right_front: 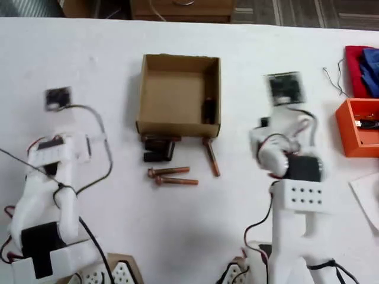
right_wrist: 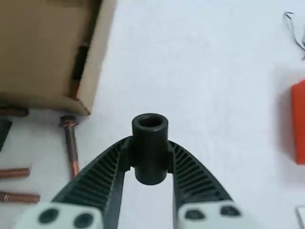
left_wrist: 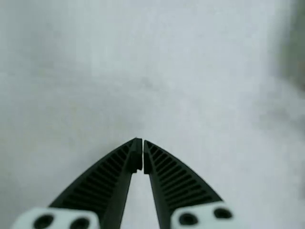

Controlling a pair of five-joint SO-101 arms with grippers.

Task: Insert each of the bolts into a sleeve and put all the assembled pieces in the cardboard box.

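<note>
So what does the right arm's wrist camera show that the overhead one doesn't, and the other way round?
Right wrist camera: the right claw shut on a black sleeve, whose hollow end faces the camera.
Overhead camera: the left arm standing at the table's other side, and a red and blue cloth at the far edge.
Both: the cardboard box, the loose copper bolts in front of it, the orange box and the white table.
</note>
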